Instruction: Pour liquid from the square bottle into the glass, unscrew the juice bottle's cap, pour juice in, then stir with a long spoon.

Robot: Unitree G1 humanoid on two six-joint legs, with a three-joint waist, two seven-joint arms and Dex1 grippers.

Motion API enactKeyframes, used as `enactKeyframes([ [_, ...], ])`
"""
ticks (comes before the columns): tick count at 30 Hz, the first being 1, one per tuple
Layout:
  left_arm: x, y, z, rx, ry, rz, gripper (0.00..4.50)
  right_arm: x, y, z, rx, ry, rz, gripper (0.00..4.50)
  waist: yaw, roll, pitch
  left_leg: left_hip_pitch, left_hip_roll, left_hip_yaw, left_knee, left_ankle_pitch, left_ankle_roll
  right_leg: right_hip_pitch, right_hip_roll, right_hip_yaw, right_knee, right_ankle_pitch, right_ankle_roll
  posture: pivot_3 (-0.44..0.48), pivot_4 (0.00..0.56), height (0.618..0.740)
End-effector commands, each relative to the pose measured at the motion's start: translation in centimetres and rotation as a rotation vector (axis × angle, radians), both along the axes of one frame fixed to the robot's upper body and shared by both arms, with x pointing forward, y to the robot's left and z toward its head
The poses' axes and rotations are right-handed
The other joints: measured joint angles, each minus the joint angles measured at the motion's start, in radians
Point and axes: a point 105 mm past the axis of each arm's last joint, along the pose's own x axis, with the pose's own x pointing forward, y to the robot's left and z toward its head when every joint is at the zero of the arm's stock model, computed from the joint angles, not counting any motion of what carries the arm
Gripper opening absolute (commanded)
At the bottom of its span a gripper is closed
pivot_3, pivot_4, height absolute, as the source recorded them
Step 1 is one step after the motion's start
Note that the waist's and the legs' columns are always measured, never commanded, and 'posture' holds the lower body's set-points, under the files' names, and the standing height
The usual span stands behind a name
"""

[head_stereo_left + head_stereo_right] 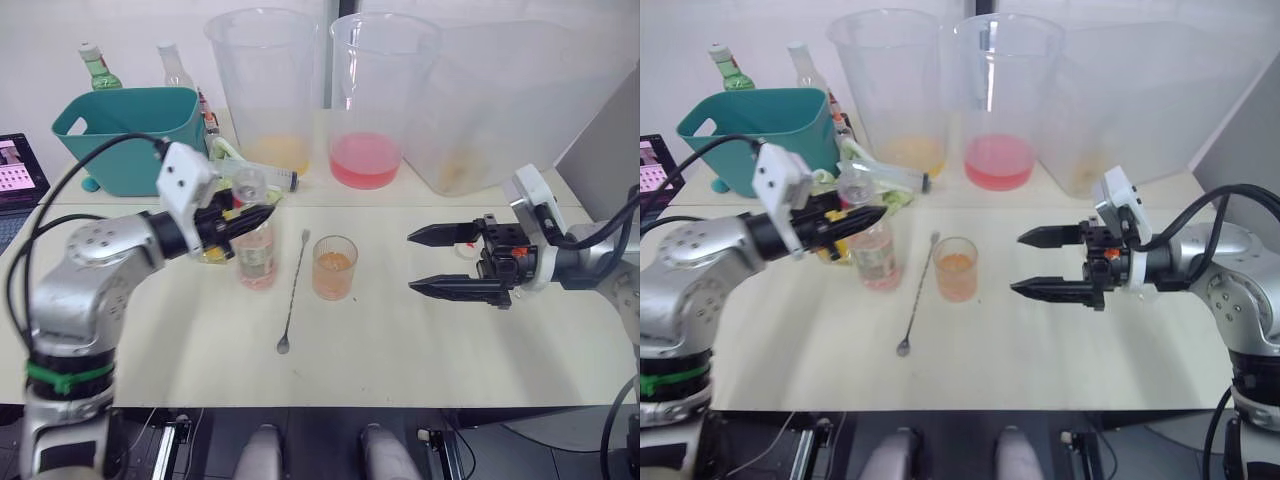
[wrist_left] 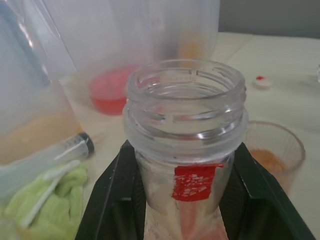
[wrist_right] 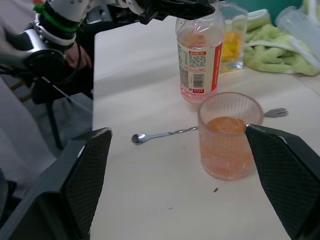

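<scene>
Two end effectors flank the glass (image 1: 334, 267) on the bench (image 1: 420, 340): the left end effector (image 1: 252, 222) clamps the uncapped juice bottle (image 1: 256, 250) left of it, the spoon (image 1: 294, 292) lies between, and the right end effector (image 1: 424, 262) gapes empty.

Left end effector (image 1: 868, 216) clamps juice bottle (image 1: 875, 250) neck; right end effector (image 1: 1032, 262) spread apart beside glass (image 1: 955, 268); long spoon (image 1: 918, 296) flat on tabletop (image 1: 1060, 350).

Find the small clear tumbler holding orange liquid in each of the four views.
Left eye: small clear tumbler, centre of table, beside the thin silver bar spoon.
Right eye: tumbler, centre, beside the spoon.
Left wrist: tumbler, behind the held bottle's neck.
Right wrist: tumbler, between the fingers.
Shared landmark: the slim labelled plastic juice bottle.
</scene>
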Motion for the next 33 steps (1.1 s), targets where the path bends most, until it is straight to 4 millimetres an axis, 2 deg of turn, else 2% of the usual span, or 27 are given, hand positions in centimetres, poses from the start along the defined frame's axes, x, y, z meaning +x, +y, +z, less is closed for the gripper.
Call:
enactKeyframes([
  [1,-2.1,2.1,1.9,0.015,-0.054,0.063,1.53,0.3,0.1,0.8,0.002,-0.043,0.058,4.48,0.000,0.000,0.000,0.000,0.000,0.000,0.000,0.000,0.000,0.000,0.000,0.000,0.000,0.000,0.000,0.000,0.150,0.733],
  [4,-4.7,4.6,1.9,-0.002,-0.029,0.081,1.53,0.8,0.8,0.5,-0.002,-0.045,0.095,4.48,-0.006,0.000,0.000,0.000,0.001,0.000,-0.001,0.000,0.000,0.000,0.000,0.000,0.000,0.000,0.000,0.000,0.150,0.733],
  [6,-5.7,6.3,1.5,0.021,-0.003,0.136,1.53,0.8,1.4,0.1,-0.002,-0.035,0.128,4.48,-0.006,0.000,0.000,0.000,0.001,0.000,-0.002,0.000,0.000,-0.001,0.000,0.000,0.000,0.000,0.000,0.000,0.150,0.733],
  [8,-6.1,7.4,1.3,0.023,0.011,0.174,1.53,0.7,1.7,0.1,0.009,-0.029,0.146,4.48,-0.002,0.000,0.000,0.000,0.001,0.000,-0.002,0.000,0.000,-0.001,0.000,0.000,0.000,0.000,-0.001,0.000,0.150,0.733],
  [11,-5.8,11.0,1.4,0.002,0.001,0.334,1.53,1.0,2.5,0.2,0.024,-0.033,0.170,4.48,0.007,0.000,0.000,0.000,0.001,0.000,-0.002,0.000,0.000,0.000,0.000,0.000,-0.001,0.000,0.000,0.000,0.150,0.733],
  [13,-5.2,12.9,2.0,-0.039,-0.036,0.418,1.53,1.0,2.8,0.3,0.026,-0.035,0.180,4.48,0.011,0.000,0.000,0.000,0.001,0.000,-0.002,0.000,0.000,0.000,0.000,-0.001,-0.001,0.000,0.000,0.000,0.150,0.733],
  [16,-4.2,14.2,2.8,-0.087,-0.085,0.475,1.53,0.9,2.9,0.2,0.024,-0.035,0.180,4.48,0.015,0.000,0.000,0.000,0.001,0.000,-0.002,0.000,0.000,0.000,0.000,-0.001,-0.002,0.000,-0.001,0.000,0.150,0.733],
  [21,-1.2,16.4,3.1,-0.143,-0.159,0.598,1.53,0.7,3.0,0.1,0.007,-0.034,0.158,4.48,0.018,0.000,0.000,0.000,0.001,0.000,-0.002,0.000,-0.001,0.000,0.000,-0.001,-0.001,0.000,-0.001,0.000,0.150,0.733],
  [25,1.6,17.4,3.0,-0.197,-0.174,0.663,1.53,0.5,2.7,0.3,-0.006,-0.032,0.134,4.48,0.018,-0.001,0.000,0.000,0.001,0.000,-0.002,0.000,-0.001,-0.001,0.000,-0.001,0.000,0.001,-0.001,0.000,0.150,0.733],
  [30,4.0,17.3,3.1,-0.215,-0.199,0.664,1.53,0.2,2.2,0.2,-0.020,-0.030,0.097,4.48,0.018,-0.001,0.000,0.000,0.000,0.000,-0.002,0.000,-0.001,-0.002,0.000,-0.001,0.000,0.001,-0.001,0.000,0.150,0.733],
  [33,5.4,17.9,3.0,-0.256,-0.211,0.696,1.53,-0.1,2.1,0.3,-0.023,-0.030,0.076,4.48,0.018,-0.001,0.000,-0.001,0.000,0.000,-0.002,0.000,-0.001,-0.002,0.000,-0.001,0.000,0.001,-0.001,0.000,0.150,0.733],
])
